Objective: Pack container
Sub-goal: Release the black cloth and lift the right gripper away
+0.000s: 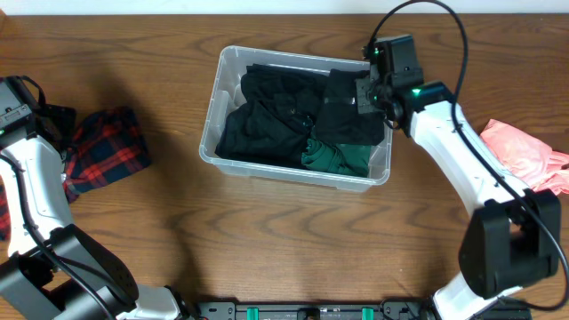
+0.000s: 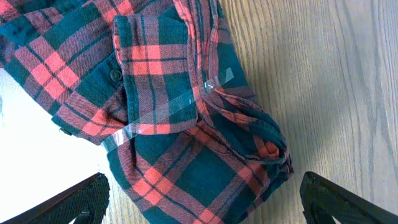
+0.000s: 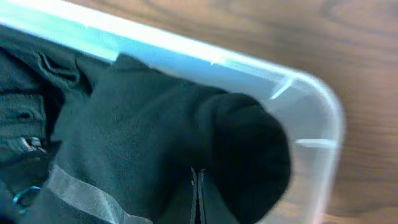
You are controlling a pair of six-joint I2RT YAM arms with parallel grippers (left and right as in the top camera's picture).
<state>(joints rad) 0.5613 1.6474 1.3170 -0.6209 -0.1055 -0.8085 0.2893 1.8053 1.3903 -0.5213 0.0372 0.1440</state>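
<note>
I see the wooden table (image 1: 267,258) filling the overhead view. The container (image 1: 293,176) sits upper centre, slightly skewed, well apart from every table edge. Bare wood lies all round it, widest below it and lower left.

Black garments (image 1: 267,116) fill most of it, heaped to about rim height. A plaid shirt (image 1: 111,151), red and dark, is bunched at centre left, well apart from the container. A pink cloth (image 1: 524,156) lies at the right edge, also well apart. A green garment (image 1: 338,158) is tucked in the container's lower right corner, against the front wall.

The right gripper (image 1: 375,87) is at the container's upper right corner, just inside the rim, down on the black cloth. In the right wrist view its fingers (image 3: 186,199) look pressed together, with only a thin seam between them. I cannot tell whether cloth is pinched there. The rounded clear corner is just beside it, so there is little room on that side.

The left gripper (image 2: 204,186) hangs over the plaid shirt with its jaws spread wide. Its fingers (image 2: 68,199) show only in the bottom corners of the left wrist view. It grips nothing, and I cannot tell whether it touches the shirt. Bare wood is to the shirt's right.
</note>
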